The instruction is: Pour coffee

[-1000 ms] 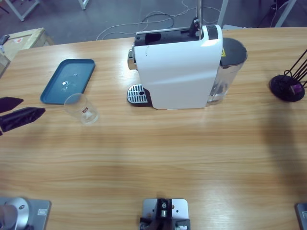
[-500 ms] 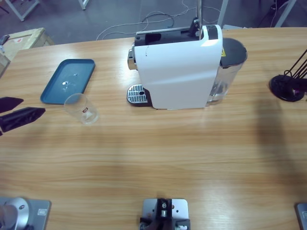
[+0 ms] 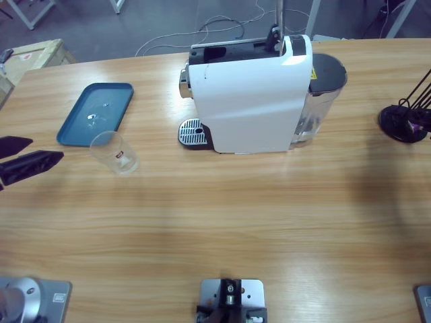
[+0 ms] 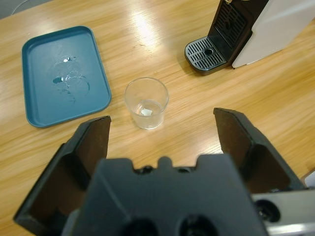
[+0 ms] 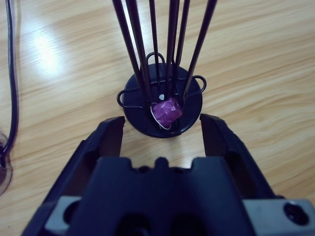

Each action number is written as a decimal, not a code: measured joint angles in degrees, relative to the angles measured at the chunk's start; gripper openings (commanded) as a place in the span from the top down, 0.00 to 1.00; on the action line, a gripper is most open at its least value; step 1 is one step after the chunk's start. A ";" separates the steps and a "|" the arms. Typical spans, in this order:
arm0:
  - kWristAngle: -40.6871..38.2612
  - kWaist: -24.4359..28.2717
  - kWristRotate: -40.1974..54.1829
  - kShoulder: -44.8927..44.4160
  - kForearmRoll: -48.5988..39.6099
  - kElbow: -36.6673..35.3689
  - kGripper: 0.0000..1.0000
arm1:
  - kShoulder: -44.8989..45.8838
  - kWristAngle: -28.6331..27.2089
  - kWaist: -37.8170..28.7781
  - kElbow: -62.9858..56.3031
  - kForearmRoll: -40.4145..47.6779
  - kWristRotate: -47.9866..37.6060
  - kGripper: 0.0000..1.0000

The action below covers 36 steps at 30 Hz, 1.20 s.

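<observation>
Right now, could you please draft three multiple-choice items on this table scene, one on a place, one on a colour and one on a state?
1. Where does the clear glass cup stand?
A. on the coffee machine's drip grate
B. on the bare table beside the tray
C. inside the tray

2. What colour is the capsule in the black wire holder?
A. purple
B. gold
C. green

3. How is the left end effector?
A. shut on the cup
B. shut on nothing
C. open, short of the cup

Answers: 1 B, the cup sits on wood, apart from the teal tray and the drip grate. 2 A, the right wrist view shows it purple. 3 C, both jaws stand wide apart with the cup ahead of them.
</observation>
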<state>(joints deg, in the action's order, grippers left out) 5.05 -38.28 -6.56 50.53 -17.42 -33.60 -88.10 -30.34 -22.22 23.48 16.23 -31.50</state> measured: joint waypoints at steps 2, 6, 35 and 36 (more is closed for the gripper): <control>0.00 0.00 0.00 0.00 0.00 0.00 0.11 | -0.32 0.00 0.00 0.01 0.01 -0.10 0.42; 0.00 0.00 0.00 0.00 0.00 0.00 0.11 | -2.22 0.07 0.02 0.26 0.01 -0.14 0.41; 0.00 0.00 0.13 0.00 0.00 0.00 0.11 | -11.72 -2.85 2.28 -0.23 7.37 -2.29 0.41; 0.00 0.00 0.13 0.00 0.00 0.00 0.11 | -12.21 -2.85 2.36 -0.30 7.72 -2.29 0.41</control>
<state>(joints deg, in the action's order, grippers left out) 5.05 -38.28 -6.43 50.53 -17.42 -33.60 -100.31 -33.19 -19.86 23.18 23.95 -33.79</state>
